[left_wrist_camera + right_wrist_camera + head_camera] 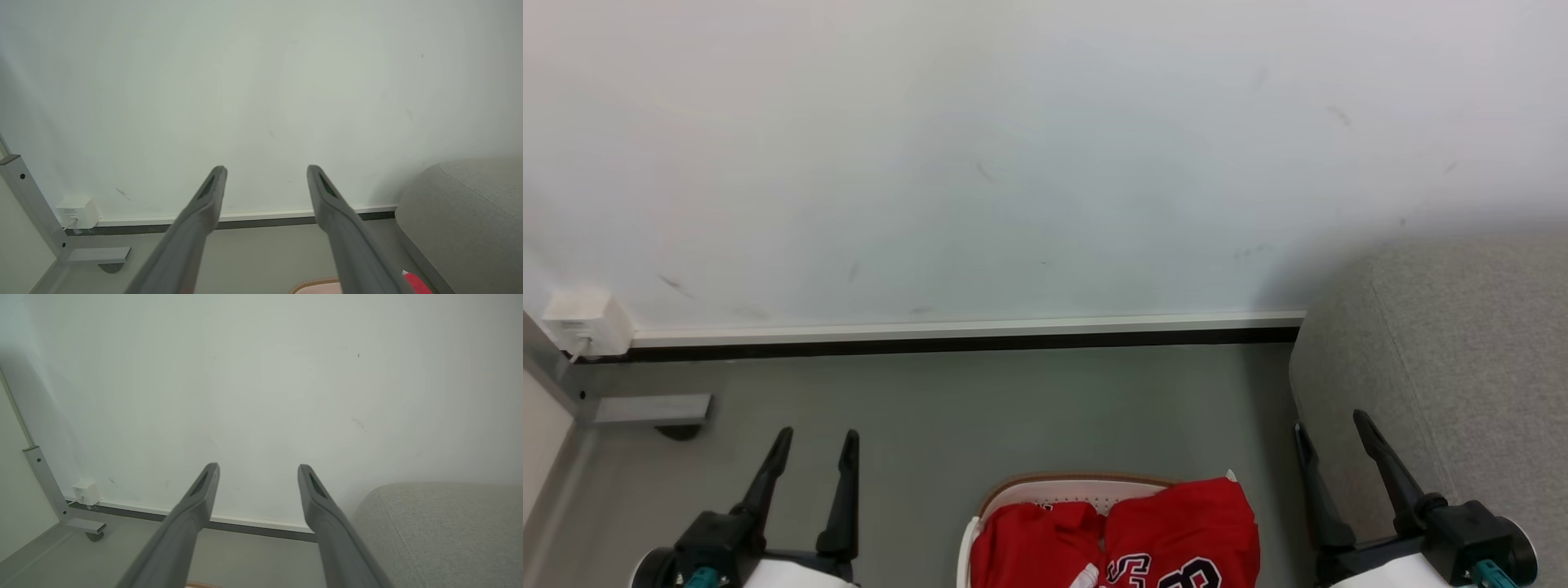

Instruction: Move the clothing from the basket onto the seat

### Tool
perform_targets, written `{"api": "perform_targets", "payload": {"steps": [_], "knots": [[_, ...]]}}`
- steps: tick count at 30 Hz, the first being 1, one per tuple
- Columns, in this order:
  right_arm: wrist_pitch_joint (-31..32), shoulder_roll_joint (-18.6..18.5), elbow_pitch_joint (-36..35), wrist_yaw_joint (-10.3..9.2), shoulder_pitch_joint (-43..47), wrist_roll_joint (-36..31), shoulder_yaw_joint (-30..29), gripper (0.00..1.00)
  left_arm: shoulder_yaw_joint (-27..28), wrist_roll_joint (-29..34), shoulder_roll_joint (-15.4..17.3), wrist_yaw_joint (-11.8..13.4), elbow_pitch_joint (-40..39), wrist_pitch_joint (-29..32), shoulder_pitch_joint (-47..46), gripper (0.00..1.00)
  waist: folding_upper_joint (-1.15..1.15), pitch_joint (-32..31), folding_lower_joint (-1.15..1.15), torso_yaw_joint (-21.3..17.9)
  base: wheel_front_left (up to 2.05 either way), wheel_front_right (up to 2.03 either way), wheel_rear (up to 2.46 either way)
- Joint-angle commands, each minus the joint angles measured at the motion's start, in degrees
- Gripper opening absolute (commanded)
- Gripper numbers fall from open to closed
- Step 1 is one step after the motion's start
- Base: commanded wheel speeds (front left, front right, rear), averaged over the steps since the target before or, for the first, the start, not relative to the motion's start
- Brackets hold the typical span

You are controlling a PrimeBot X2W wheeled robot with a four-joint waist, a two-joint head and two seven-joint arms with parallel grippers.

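Left gripper (818, 437): we see it at the lower left of the head view, its two dark fingers spread wide with nothing between them. It hangs over the bare floor (1013, 408), left of the basket and apart from it.
Right gripper (1330, 421): it is at the lower right, fingers likewise spread and empty. They show against the near end of the seat, and we cannot tell whether they touch it.
Clothing (1176, 523): two red pieces lie bunched in the basket, between the two grippers. The right piece bears dark, white-edged numerals and humps up over the rim on the seat's side.
Basket (1062, 483): white with small holes and a brown rim band. It stands on the floor at the bottom middle, near the seat's rounded corner.
Seat (1462, 367): light grey fabric, on our right, its back end against the wall.
Wall (1045, 163): pale and lightly scuffed, with a white skirting over a dark strip.
Box (584, 322): small and white, low on the wall at far left.
Frame (645, 408): grey metal, its foot on the floor below the box.
Left wrist view: between and past the parted fingers we see wall. A red scrap of clothing shows at the bottom right, by the seat.
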Motion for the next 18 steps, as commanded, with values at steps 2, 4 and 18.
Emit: {"api": "perform_targets", "payload": {"steps": [2,4,18], "knots": [[-0.02,-0.37,0.01,-0.12,-0.83,-0.82,0.08,1.00,-0.13,-0.58,0.18,-0.25,-0.21,-0.03,-0.60,1.00,0.00,0.46,0.00,-0.63,0.00,0.00,0.00],[-0.02,-0.37,-0.11,-0.12,-1.27,-0.91,-0.04,1.00,-0.25,-0.65,0.17,-0.27,-0.19,-0.03,-0.82,1.00,0.00,0.83,0.00,-1.21,0.00,0.00,0.00],[-0.02,-0.34,-4.11,-0.12,-4.68,-2.16,-1.12,1.00,-1.39,-2.26,1.62,-0.83,-1.23,-0.03,-4.81,1.00,0.00,9.57,0.00,-4.74,0.00,0.00,0.00]]}}
